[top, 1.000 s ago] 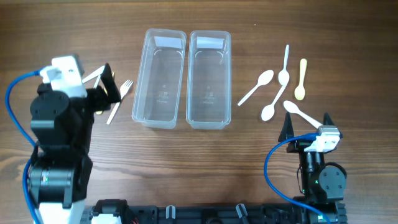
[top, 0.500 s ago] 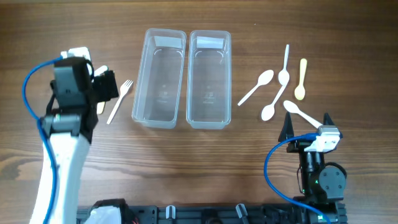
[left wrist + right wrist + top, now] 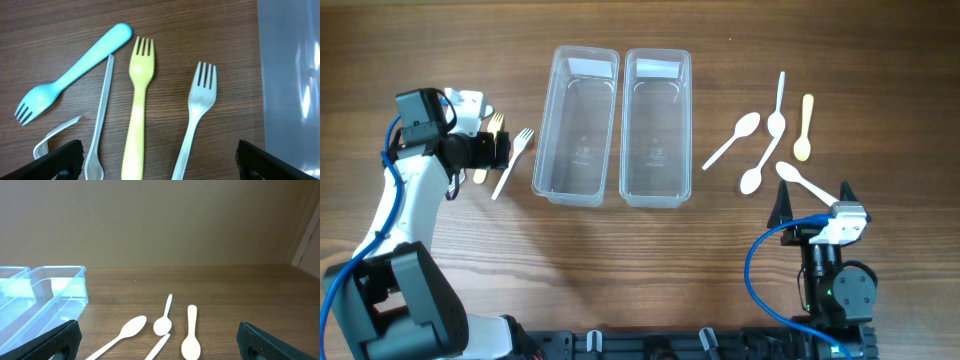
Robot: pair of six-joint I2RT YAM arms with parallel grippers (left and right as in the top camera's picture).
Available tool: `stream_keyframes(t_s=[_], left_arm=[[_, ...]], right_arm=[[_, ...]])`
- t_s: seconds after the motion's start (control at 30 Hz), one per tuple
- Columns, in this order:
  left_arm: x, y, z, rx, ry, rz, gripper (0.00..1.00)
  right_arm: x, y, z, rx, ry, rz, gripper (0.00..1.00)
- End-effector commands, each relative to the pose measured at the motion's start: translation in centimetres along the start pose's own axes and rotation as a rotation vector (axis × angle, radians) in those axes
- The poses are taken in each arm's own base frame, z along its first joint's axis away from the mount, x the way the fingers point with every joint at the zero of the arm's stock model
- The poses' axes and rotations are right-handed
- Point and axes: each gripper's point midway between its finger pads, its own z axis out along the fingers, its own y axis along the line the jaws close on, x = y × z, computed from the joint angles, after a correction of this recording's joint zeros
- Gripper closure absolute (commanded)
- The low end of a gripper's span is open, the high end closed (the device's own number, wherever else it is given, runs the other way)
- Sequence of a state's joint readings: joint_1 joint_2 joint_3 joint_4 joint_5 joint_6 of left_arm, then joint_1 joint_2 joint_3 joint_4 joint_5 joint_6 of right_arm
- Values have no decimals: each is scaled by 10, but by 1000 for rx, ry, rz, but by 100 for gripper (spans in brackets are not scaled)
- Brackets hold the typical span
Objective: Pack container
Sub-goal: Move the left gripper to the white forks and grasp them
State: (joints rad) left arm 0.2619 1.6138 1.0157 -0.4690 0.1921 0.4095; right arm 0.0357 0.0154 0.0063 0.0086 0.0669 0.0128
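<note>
Two clear empty containers stand side by side, the left one [image 3: 576,125] and the right one [image 3: 655,125]. My left gripper [image 3: 488,150] is open and empty, low over a group of forks left of the containers. The left wrist view shows a blue fork [image 3: 70,75], a yellow fork [image 3: 137,105], a white fork [image 3: 197,120] and a clear utensil [image 3: 100,115] between my open fingers [image 3: 157,160]. My right gripper [image 3: 813,200] is open and empty at the front right. Several white spoons [image 3: 745,130] and a yellow spoon [image 3: 804,128] lie right of the containers.
The left container's wall [image 3: 292,75] fills the right edge of the left wrist view. The right wrist view shows spoons [image 3: 164,322] ahead of my open fingers [image 3: 160,340] and the containers [image 3: 50,295] to the left. One white spoon [image 3: 800,182] lies close to the right gripper.
My left arm has swung and lowered its gripper over the forks, close to the left container. The right arm has not moved.
</note>
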Motion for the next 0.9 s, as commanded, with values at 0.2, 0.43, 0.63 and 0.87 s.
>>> stream_keyframes(t_s=[0.2,0.43,0.63,0.87], left_arm=[[23,-28,19,185,72,152,0],[50,-36,52,238,170,132,4],[45,-34,55,229,151,138,16],[42,-32,56,224,137,142,27]], right_arm=[[-3,2,0,-12,-12,-10,0],[-3,2,0,-12,-12,-10,0],[-3,2,0,-12,-12,-10,0],[-3,2,0,-12,-12,-9,0]])
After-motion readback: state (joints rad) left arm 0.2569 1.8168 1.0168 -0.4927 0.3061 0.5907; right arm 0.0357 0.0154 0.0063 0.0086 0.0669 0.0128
